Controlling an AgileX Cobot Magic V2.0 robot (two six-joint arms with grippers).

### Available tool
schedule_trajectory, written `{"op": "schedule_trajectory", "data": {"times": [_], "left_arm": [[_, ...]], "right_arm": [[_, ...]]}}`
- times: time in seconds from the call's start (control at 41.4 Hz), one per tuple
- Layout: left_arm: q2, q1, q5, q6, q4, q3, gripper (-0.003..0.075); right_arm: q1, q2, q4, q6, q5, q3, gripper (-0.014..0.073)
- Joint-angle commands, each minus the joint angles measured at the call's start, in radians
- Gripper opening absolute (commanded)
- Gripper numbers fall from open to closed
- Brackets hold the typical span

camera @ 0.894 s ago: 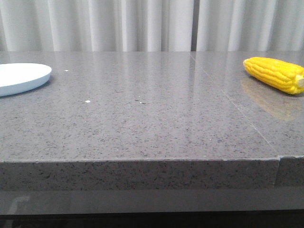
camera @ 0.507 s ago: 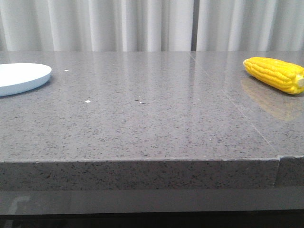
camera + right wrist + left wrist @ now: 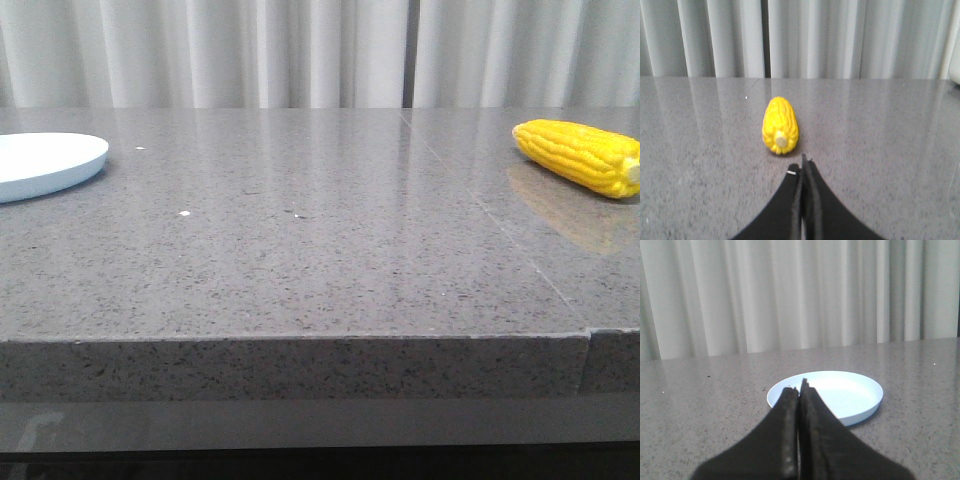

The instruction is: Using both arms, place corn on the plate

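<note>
The plate lies at the left edge of the grey speckled surface with nothing on it. The corn lies well apart at the far right, stub end toward the right gripper. Both that and the left gripper have jaws clenched, apparently on nothing. Pale curtains hang behind.

Grey speckled stone table. Plate rests at its left edge; corn lies at far right.

matte black tapered left gripper, right gripper
</note>
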Motion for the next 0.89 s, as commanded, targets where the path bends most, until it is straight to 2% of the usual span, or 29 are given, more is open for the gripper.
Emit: {"op": "schedule_trajectory", "data": {"times": [0.0, 0.072, 0.193, 0.411, 0.556, 0.677, 0.87], "left_arm": [[-0.019, 0.002, -0.091, -0.005, -0.009, -0.082, -0.002], [-0.013, 0.002, -0.062, -0.005, -0.025, -0.154, -0.002], [0.036, 0.002, 0.067, -0.005, -0.027, -0.317, -0.002], [0.235, 0.002, 0.301, -0.005, -0.027, -0.607, -0.002], [0.377, 0.002, 0.445, -0.005, -0.027, -0.745, -0.002], [0.472, 0.002, 0.502, -0.005, -0.027, -0.798, -0.002], [0.572, 0.002, 0.501, -0.005, -0.027, -0.793, -0.002]], "right_arm": [[-0.001, -0.009, -0.005, -0.008, -0.042, -0.115, -0.0068], [-0.001, -0.001, -0.005, -0.008, 0.032, -0.192, -0.0068], [-0.001, 0.052, -0.005, -0.008, 0.171, -0.344, -0.0068], [-0.001, 0.257, -0.005, -0.008, 0.327, -0.612, -0.0068], [-0.001, 0.397, -0.005, -0.008, 0.463, -0.752, -0.0068], [-0.001, 0.519, -0.005, -0.008, 0.561, -0.825, -0.0068], [-0.001, 0.651, -0.005, -0.008, 0.585, -0.832, -0.0068]]}}
